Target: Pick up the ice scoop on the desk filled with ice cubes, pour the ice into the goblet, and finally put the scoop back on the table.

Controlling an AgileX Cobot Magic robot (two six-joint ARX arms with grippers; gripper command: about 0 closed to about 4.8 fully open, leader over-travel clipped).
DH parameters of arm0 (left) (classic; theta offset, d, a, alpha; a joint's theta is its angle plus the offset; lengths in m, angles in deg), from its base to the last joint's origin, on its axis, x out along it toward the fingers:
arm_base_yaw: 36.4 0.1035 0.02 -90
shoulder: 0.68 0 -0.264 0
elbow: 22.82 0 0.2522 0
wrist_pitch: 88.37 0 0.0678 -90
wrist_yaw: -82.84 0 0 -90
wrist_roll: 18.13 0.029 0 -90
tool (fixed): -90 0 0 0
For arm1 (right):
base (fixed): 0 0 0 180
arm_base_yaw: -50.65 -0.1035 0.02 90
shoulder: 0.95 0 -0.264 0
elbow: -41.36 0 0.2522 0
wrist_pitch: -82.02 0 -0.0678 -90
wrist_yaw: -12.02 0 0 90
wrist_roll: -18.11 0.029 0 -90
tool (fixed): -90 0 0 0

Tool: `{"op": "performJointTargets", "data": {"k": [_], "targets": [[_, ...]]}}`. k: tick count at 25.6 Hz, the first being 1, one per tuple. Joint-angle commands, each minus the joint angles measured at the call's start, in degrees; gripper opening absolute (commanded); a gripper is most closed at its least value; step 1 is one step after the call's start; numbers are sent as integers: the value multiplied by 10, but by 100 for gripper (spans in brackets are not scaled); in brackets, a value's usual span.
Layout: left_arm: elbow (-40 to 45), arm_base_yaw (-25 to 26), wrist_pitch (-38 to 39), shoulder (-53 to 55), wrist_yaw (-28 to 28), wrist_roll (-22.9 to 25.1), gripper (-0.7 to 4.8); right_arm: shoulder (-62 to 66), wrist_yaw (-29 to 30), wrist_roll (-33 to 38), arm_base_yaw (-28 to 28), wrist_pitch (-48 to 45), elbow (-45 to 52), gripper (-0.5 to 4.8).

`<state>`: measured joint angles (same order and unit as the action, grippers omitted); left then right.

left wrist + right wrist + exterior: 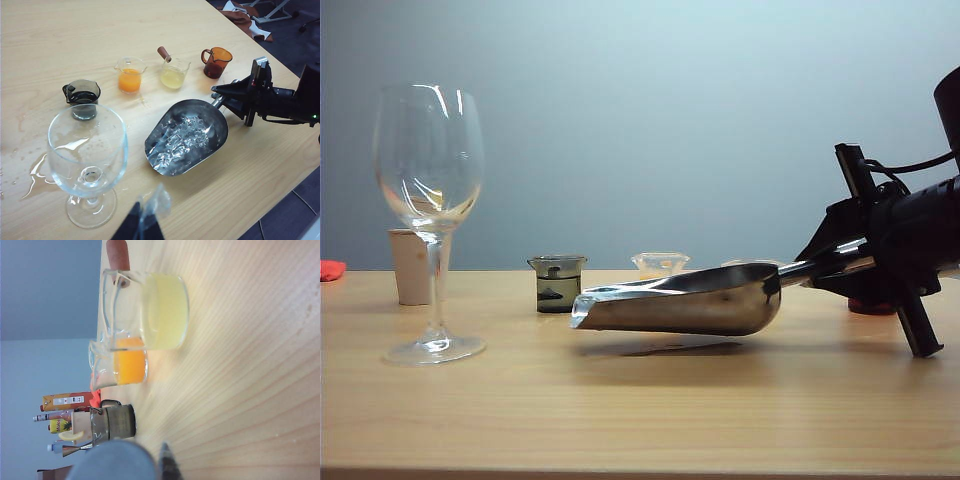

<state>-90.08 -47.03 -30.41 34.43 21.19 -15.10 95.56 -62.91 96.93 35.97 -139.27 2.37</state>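
Already the shiny stainless-steel ice scoop (685, 298) sits clear of the pale light-wood desk (640, 410) at the centre of the exterior view, its shadow lying underneath and its bowl roughly level. The right gripper (840, 262), a black clamp at the right edge of that frame, is closed around the round tubular handle. From the left wrist view the same right gripper (227, 96) appears at centre right, and the trough holds a heap of clear, glassy ice cubes (182, 140). The tall clear stemmed goblet (428, 215) stands empty at the left of the exterior frame, well apart from the scoop's lip.

Several things could go wrong from here. The grip is far out on a smooth round handle, so the loaded bowl could twist in the jaws and dump ice early. The scoop's mouth looks wider than the goblet's rim, so a fast tilt would likely send cubes over the sides. A nudge from the steel lip could tip the top-heavy glass, and the small glass beaker of dark liquid (557, 283) stands close behind the path. Wet patches near the goblet (89, 162) make its foot liable to slide.

The left gripper (145, 225) shows only as dark tips at the lower edge of its own view, near the goblet's foot; whether it is open I cannot tell.
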Motion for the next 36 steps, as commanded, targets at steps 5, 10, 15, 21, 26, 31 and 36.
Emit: {"op": "performJointTargets", "data": {"k": [5, 10, 15, 21, 26, 31, 36], "targets": [[-2, 0, -1, -1, 3, 2, -5, -1, 36, 48, 0, -38, -1, -6], [-2, 0, -1, -1, 2, 2, -5, -1, 57, 71, 0, -73, -1, -6], [-2, 0, 0, -1, 2, 2, -5, -2, 69, 94, 0, -105, -1, -6], [-2, 0, -1, -1, 1, 2, -5, -4, 69, 129, 0, -122, -2, -6], [-2, 0, -1, -1, -2, 2, -5, -30, 61, 131, 0, -115, -7, -6], [-2, 0, -1, -1, -2, 2, -5, -78, 59, 130, 0, -31, -36, -6], [-2, 0, -1, -1, -2, 2, -5, -117, 59, 129, 0, 49, -89, -6]]}}
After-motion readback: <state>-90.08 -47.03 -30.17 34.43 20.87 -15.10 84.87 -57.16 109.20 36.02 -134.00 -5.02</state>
